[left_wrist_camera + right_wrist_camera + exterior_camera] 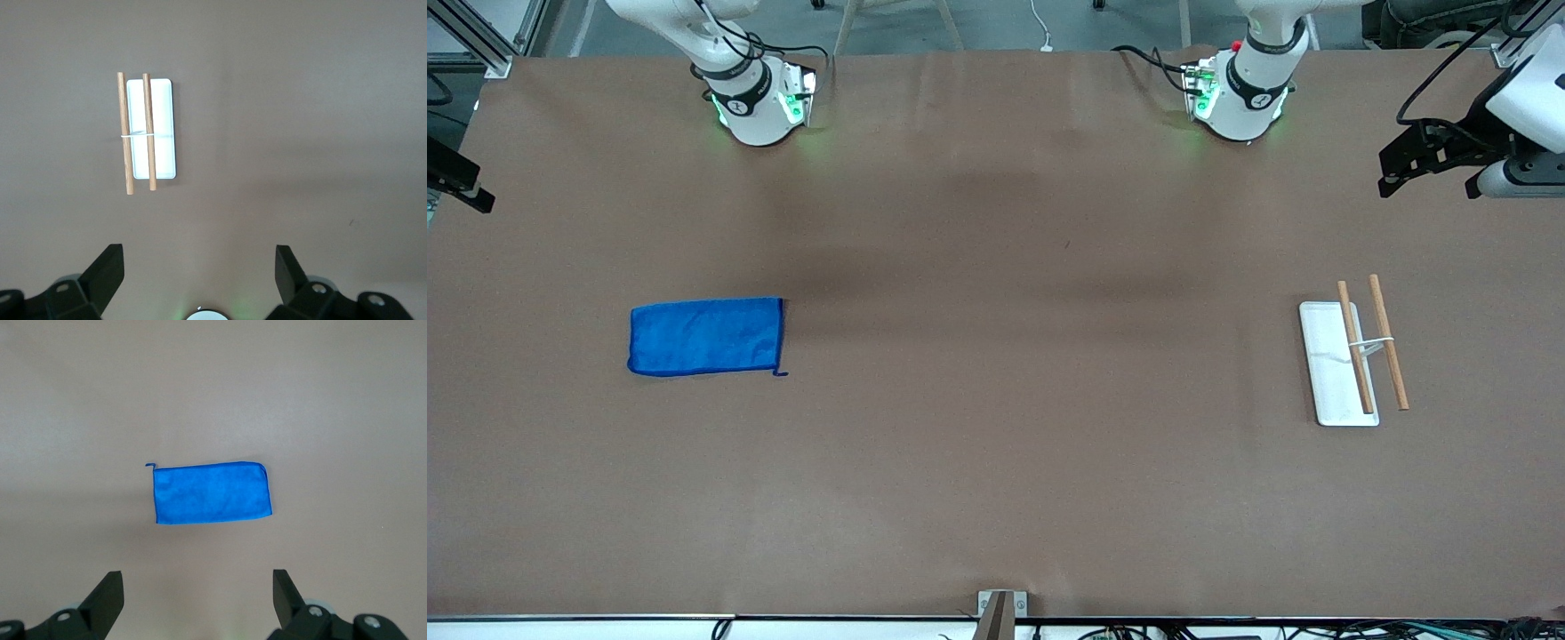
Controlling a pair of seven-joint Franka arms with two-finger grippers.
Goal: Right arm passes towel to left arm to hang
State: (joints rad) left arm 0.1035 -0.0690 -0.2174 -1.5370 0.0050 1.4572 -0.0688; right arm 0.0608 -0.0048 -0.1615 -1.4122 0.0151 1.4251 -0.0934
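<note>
The towel (706,337) lies flat on the table (996,498) toward the right arm's end; the rack (1356,356) stands toward the left arm's end. High over each, the right gripper (198,597) and left gripper (200,272) hang, fingers spread. Both arms are mostly cut off.

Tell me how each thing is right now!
towel: folded flat on the table, untouched.
rack: standing on its white tray, both wooden rods bare.
left end effector: open, high over the table, rack in its view.
right end effector: open, high over the table, towel in its view.
</note>
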